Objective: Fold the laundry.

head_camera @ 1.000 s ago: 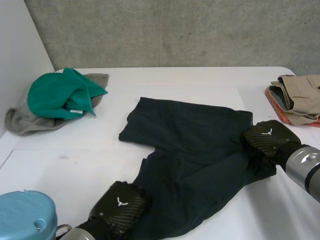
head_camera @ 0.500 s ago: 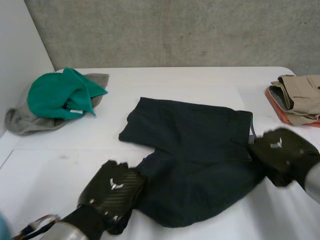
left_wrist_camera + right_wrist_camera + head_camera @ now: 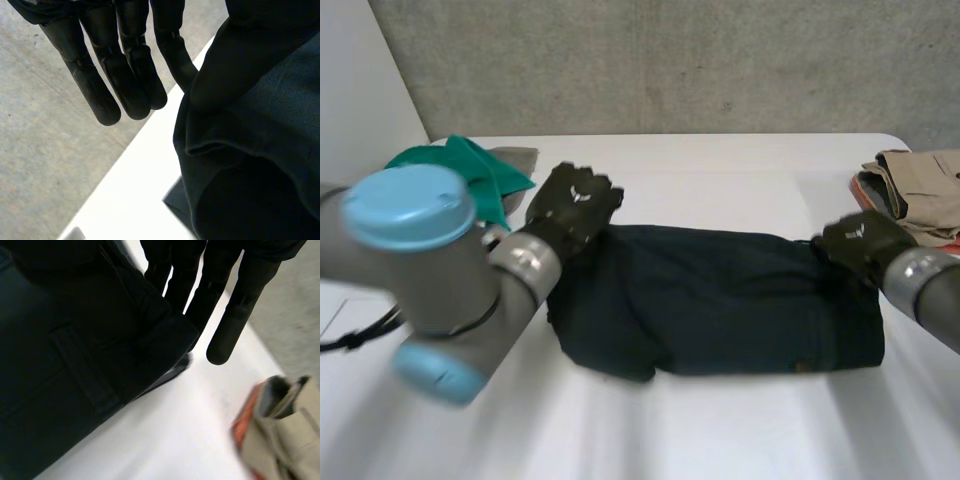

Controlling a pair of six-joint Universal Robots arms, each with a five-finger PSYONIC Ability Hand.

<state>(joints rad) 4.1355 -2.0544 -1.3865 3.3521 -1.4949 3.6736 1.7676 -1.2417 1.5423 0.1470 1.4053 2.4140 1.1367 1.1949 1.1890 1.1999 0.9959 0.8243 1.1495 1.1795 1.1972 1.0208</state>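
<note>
Head view: dark shorts (image 3: 720,300), long axis left-right.

The left arm (image 3: 455,290) was made of thick grey cylindrical joints. One joint was closed by a round light-blue cap (image 3: 408,208), and a second cap of the same blue (image 3: 428,372) sat on the joint below it. A bright silver wrist band (image 3: 525,260) ringed the arm's end. The left hand (image 3: 575,205) was black, its back a glossy woven-carbon shell bearing a small white emblem. The right hand (image 3: 860,240) had the same woven black shell and white mark. It met the silver-grey cuff of the right arm (image 3: 920,278).
</note>
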